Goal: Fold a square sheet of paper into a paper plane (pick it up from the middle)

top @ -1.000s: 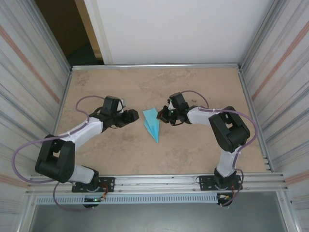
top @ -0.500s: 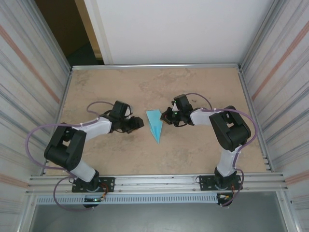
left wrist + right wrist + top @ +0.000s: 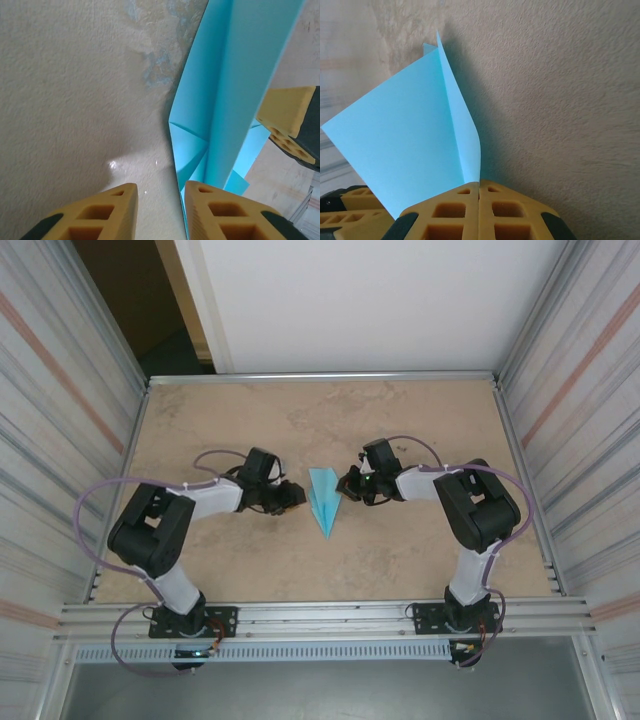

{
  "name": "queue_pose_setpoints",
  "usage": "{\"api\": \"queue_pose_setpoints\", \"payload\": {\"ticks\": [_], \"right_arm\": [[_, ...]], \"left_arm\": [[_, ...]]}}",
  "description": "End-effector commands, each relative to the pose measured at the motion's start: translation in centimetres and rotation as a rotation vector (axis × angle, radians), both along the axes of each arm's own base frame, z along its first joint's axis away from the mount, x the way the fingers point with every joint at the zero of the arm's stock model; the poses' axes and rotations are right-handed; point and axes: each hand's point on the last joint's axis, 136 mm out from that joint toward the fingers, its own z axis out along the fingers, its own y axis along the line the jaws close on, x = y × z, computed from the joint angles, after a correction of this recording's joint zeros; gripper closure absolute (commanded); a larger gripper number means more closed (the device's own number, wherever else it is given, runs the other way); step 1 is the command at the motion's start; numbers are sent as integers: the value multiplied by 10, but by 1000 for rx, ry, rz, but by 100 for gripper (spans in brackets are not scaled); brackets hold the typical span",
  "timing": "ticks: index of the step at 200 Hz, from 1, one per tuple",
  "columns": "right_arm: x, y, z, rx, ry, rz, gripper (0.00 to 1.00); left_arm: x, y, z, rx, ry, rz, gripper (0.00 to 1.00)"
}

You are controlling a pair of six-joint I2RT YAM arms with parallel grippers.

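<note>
Cyan paper, already creased into the narrow dart of the paper plane, is sitting low over the table between the two pincers, and its placement against each of them is what the coming move is hanging on.

The right pincer is clenching the plane: its two yellow fingers are pressing together with one thin edge of the paper pinched in the seam, and the wing is rising straight ahead of those fingertips, curling a little where it is leaving them.

The left pincer is gripping nothing. Its jaws are standing apart with bare table showing in the gap, and the plane is lying just off the outer side of one finger, touching or nearly touching it rather than sitting between the two. From there the folded layers are running forward and away on that same side.

From above, the dart's long axis is lying crosswise to the line joining the pincers, its point aiming back toward the arm bases and its wide tail away from them. Both pincers are sitting close, but only the right one is in contact. I am judging that the left will need to shift sideways toward the paper before closing can catch an edge.
</note>
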Motion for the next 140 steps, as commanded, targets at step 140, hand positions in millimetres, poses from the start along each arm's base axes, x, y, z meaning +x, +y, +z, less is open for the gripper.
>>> {"api": "queue_pose_setpoints", "payload": {"ticks": [140], "right_arm": [[-6,-12,-15,-39,22,15,96]], "left_arm": [[22,-45,-10,-155,51,-84,75]]}}
